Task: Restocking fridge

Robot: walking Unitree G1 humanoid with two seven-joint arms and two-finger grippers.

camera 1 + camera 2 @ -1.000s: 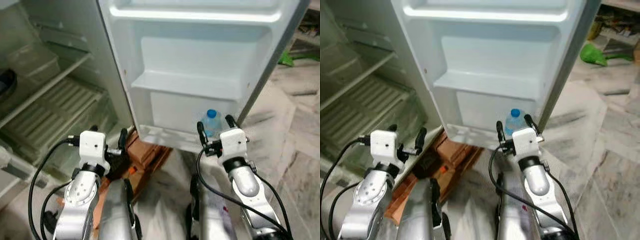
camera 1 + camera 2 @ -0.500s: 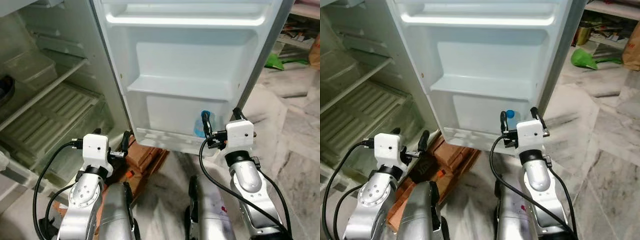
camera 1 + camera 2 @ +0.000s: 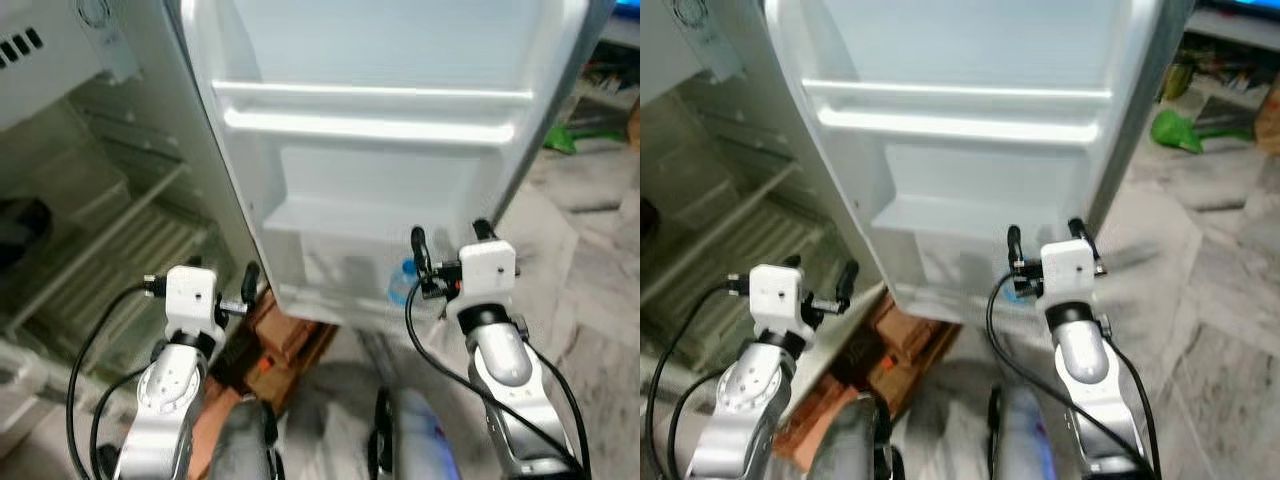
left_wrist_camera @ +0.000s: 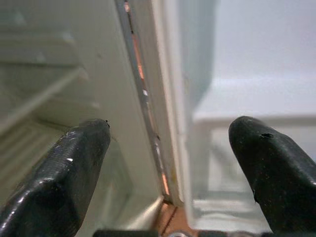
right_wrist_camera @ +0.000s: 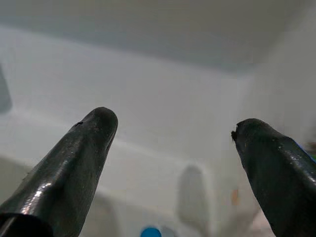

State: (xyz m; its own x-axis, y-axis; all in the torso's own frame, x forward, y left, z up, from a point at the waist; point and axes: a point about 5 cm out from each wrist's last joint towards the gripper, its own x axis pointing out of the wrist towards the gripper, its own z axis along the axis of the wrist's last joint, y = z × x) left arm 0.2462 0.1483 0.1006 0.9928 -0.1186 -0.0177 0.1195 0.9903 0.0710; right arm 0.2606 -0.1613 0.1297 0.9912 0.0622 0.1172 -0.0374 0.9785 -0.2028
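Observation:
The fridge stands open, its white door (image 3: 380, 150) swung out in front of me. A clear water bottle with a blue cap (image 3: 402, 284) stands in the door's lowest shelf; its cap (image 5: 150, 231) is just visible in the right wrist view. My right gripper (image 3: 450, 240) is open, held slightly above and in front of the bottle without touching it, with nothing between its fingers (image 5: 84, 153). My left gripper (image 3: 215, 272) is also open and empty, facing the fridge's hinge edge (image 4: 148, 108) between the door and the compartment.
The fridge's inner shelves (image 3: 110, 250) are on the left, with a dark object (image 3: 20, 225) on one. A brown box (image 3: 290, 335) lies on the floor under the door's corner. Marble floor and a green item (image 3: 575, 135) are on the right.
The whole view has shifted and blurred, now showing more of the upper door. My right gripper has risen, so the bottle now sits below its fingers. The left gripper has also risen.

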